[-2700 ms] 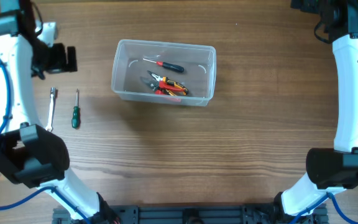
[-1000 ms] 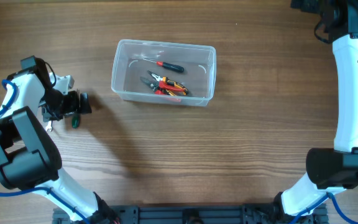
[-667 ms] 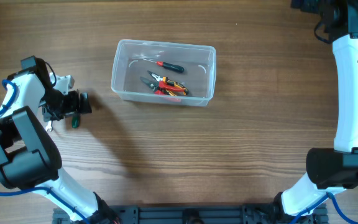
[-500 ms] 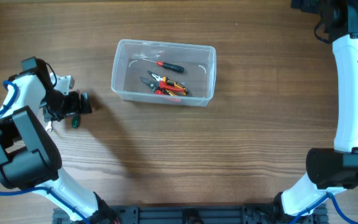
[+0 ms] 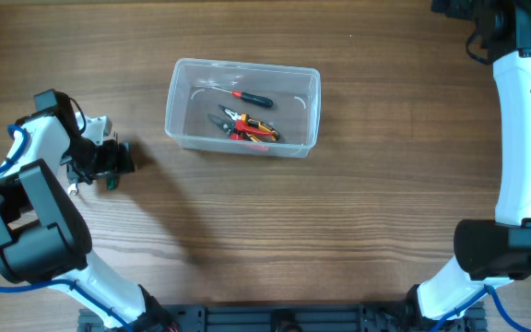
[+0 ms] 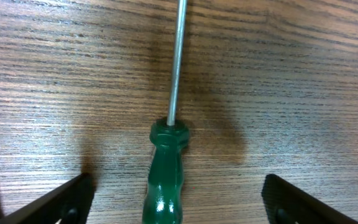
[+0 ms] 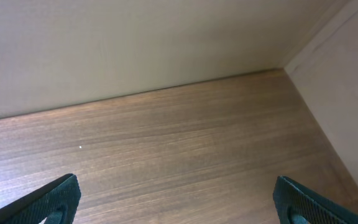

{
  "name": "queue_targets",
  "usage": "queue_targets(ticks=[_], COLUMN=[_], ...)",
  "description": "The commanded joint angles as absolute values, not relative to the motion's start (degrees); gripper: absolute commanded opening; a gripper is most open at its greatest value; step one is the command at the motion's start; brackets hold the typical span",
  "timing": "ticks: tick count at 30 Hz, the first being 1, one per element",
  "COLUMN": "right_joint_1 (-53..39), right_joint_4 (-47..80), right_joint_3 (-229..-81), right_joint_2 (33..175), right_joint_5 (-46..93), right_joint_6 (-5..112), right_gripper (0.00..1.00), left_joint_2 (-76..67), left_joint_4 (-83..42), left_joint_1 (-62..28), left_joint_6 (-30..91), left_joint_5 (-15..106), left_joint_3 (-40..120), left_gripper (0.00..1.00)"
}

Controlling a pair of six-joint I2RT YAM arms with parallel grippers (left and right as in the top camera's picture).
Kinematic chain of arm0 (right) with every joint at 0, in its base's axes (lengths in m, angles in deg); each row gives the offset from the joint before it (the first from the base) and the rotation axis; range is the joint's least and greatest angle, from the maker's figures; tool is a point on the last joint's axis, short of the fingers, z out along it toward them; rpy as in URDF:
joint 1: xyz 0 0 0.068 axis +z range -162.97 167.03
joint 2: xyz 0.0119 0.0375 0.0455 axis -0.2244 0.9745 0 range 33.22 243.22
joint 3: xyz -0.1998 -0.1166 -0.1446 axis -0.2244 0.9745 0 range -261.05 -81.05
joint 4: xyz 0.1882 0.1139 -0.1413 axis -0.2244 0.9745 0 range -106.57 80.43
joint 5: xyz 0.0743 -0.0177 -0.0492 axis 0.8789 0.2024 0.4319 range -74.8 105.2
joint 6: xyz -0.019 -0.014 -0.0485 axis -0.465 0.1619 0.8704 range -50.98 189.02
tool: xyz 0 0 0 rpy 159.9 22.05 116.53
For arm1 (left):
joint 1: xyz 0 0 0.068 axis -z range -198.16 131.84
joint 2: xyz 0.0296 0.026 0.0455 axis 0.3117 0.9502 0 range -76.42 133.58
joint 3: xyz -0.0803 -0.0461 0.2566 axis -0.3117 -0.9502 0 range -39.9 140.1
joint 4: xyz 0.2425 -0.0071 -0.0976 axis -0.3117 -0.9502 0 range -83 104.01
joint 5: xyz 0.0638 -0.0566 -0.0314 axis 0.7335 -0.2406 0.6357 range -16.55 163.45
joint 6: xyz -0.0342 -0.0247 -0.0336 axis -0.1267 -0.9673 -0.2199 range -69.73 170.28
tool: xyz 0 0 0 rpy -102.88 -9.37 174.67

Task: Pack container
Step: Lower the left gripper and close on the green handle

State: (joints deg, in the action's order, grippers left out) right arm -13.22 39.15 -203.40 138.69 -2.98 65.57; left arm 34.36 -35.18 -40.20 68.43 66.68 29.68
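On the left side of the desk (image 5: 339, 212), well apart from the container (image 5: 170, 109), the left fingers (image 6: 64, 202) hang low over a green-handled screwdriver (image 6: 165, 186). In the wrist view their dark tips stand apart, one on each side of the handle, and neither touches it. The screwdriver lies flat on the wood, its glossy handle about midway between the tips and its thin steel shaft running straight away from the camera.

The container sits upright and open-topped toward the rear of the desk, left of centre. Through its clear walls three tools show on the floor: a small screwdriver with a red and black handle (image 5: 252, 98) near the back wall, and two pairs of pliers with red and yellow grips (image 5: 247, 127) just in front of it, nearer the front wall.

The right arm reaches to the far right rear corner. The right fingers (image 7: 51, 200) are spread wide and hold nothing, with only bare wood and a pale wall ahead of them.
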Motion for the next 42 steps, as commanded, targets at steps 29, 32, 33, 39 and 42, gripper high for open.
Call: queue_targets(ticks=[29,32,33,39,42], right_joint_1=[-13.0,-13.0,-13.0,-13.0,-13.0], right_joint_4=[39.0,39.0,39.0,39.0,39.0], right_joint_3=[-203.6,-203.6,-203.6,-203.6,-203.6], right_joint_2=[138.4,138.4,138.4,138.4,138.4], right_joint_5=[-2.9,-2.9,-2.9,-2.9,-2.9], right_joint_6=[64.5,64.5,64.5,64.5,64.5], right_gripper=[1.0,1.0,1.0,1.0,1.0], left_joint_2=[36.1,36.1,36.1,36.1,36.1], left_joint_4=[-34.9,-35.5,-35.7,-36.3,-36.4], left_joint_1=[-40.1,-40.1,-40.1,-40.1,-40.1], left_joint_6=[69.1,69.1,69.1,69.1,69.1], left_joint_5=[64.7,64.7,64.7,64.7,64.7], left_joint_3=[28.4,29.8,30.2,32.1,32.1], left_gripper=[0.64,0.65,0.65,0.66,0.65])
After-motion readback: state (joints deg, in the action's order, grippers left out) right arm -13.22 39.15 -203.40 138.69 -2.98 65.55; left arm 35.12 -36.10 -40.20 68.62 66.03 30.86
